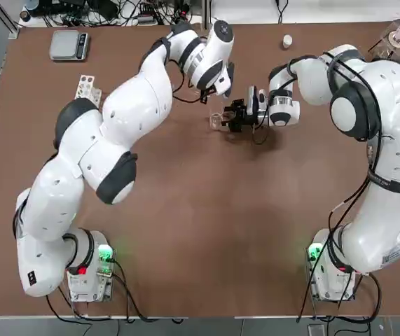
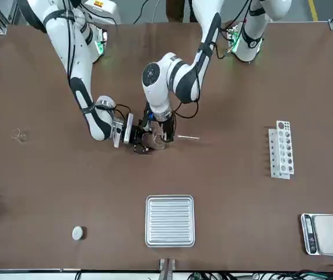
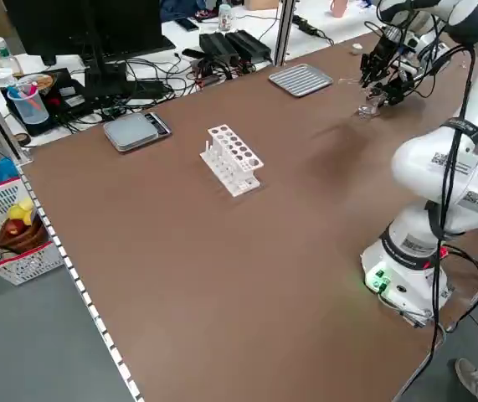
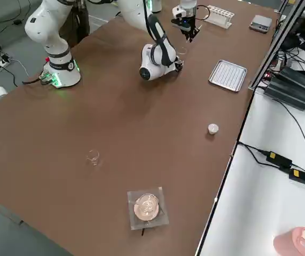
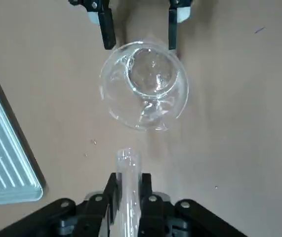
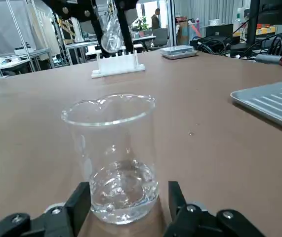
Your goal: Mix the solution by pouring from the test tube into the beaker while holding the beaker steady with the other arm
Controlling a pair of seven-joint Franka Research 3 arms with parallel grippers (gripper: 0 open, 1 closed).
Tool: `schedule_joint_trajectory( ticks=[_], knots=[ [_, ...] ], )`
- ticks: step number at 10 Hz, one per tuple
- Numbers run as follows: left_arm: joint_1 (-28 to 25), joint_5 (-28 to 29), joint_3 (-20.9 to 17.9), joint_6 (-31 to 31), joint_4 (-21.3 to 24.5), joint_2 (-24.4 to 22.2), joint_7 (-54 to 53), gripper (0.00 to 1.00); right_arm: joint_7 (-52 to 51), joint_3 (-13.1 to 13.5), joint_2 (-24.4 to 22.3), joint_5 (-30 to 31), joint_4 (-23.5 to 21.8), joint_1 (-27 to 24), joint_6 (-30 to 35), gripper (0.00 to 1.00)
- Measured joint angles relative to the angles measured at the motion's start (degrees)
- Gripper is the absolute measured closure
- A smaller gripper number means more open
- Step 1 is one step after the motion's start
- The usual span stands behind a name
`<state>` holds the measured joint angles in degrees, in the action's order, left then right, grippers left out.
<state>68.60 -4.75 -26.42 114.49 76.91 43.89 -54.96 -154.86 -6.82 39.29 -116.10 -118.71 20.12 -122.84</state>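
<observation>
The beaker stands on the brown table with a little clear liquid in its bottom. My right gripper is shut on the beaker's base, one finger on each side; its fingers also show in the left wrist view beyond the beaker. My left gripper is shut on the test tube, which lies nearly level just above and beside the beaker, with its open mouth a short way from the rim. In the front view the tube sticks out sideways from the left gripper, next to the beaker.
A white perforated rack and a scale are on the robot's left. A ribbed metal tray lies at the far edge. A small white round object, a small glass piece and a flask on a stand sit to the right.
</observation>
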Motion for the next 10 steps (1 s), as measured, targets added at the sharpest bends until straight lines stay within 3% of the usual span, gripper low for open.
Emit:
schedule_joint_trajectory(
  ticks=[10],
  knots=[
    [1.11, 3.43, 0.03, -0.01, -3.04, 2.53, 3.53, 0.78, 0.06, -0.16, -0.03, -0.08, 0.0, -0.14, 0.02, 0.28]
  ],
)
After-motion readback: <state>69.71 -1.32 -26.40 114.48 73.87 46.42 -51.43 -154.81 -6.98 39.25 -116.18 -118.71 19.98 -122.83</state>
